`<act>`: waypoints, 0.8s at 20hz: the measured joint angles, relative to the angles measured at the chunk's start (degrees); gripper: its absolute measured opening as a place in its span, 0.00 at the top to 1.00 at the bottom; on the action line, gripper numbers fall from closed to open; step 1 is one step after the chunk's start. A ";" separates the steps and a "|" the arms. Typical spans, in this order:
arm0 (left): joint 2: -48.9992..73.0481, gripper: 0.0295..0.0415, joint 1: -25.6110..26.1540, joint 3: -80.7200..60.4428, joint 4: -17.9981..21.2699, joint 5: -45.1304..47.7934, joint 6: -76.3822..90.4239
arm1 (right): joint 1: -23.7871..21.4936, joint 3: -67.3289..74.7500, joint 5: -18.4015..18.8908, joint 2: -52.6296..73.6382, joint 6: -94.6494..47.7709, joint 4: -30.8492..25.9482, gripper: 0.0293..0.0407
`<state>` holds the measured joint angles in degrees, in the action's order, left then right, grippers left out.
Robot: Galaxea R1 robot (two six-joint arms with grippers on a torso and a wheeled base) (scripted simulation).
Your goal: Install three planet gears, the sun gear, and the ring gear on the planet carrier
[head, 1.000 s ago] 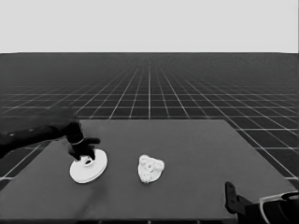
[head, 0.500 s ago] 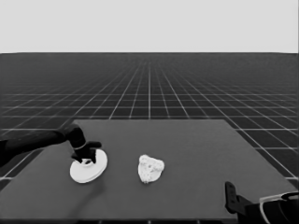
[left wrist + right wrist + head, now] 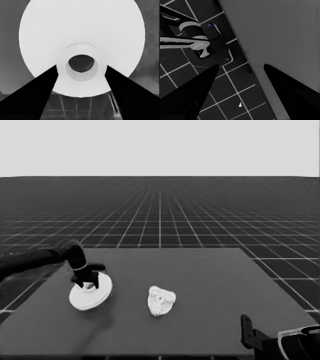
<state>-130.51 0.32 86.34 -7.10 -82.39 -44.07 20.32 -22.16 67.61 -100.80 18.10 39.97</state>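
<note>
My left gripper (image 3: pixel 89 281) is at the table's left end, over the larger round part, the ring gear (image 3: pixel 90 294). In the left wrist view my left gripper (image 3: pixel 81 67) is shut on this disc's raised centre hub (image 3: pixel 81 75), one finger against each side. The disc (image 3: pixel 80 32) looks slightly tilted, with a faint shadow beside it. The smaller round part, the planet carrier (image 3: pixel 161 301), lies mid-table to the right, with small toothed gears (image 3: pixel 160 295) on top; how many I cannot tell. My right gripper (image 3: pixel 241 65) is parked open and holds nothing.
The right arm (image 3: pixel 280 345) sits at the lower right corner by the table's front edge. Its wrist view shows the table's corner (image 3: pixel 280 37), floor grid and dark machinery with blue lights (image 3: pixel 207 42). Bare tabletop (image 3: pixel 225 285) lies between the carrier and the right edge.
The left arm has risen slightly over the table's left end. The larger round part has shifted slightly up and left in the head view, together with the gripper. The right arm has not moved.
</note>
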 joint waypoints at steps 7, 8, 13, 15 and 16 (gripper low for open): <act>0.45 0.56 -4.29 -0.79 2.89 -2.87 -0.14 | 0.00 0.00 0.00 0.00 0.00 0.00 0.19; 0.45 0.56 -4.32 -0.78 2.92 -2.90 -0.14 | 0.00 0.00 0.00 0.00 0.00 0.00 0.19; -40.19 0.56 -2.09 3.56 -1.14 -6.06 -36.47 | 0.00 0.00 0.00 0.00 0.00 0.00 0.19; -43.62 0.56 -1.99 8.17 -1.17 -5.94 -35.19 | 0.00 0.00 0.00 0.00 0.00 0.00 0.19; -44.34 0.56 -1.96 9.27 -1.17 -5.91 -34.85 | 0.00 0.00 0.00 0.00 0.00 0.00 0.19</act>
<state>-174.85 -1.64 95.61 -8.27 -88.30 -78.92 20.32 -22.16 67.61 -100.80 18.10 39.97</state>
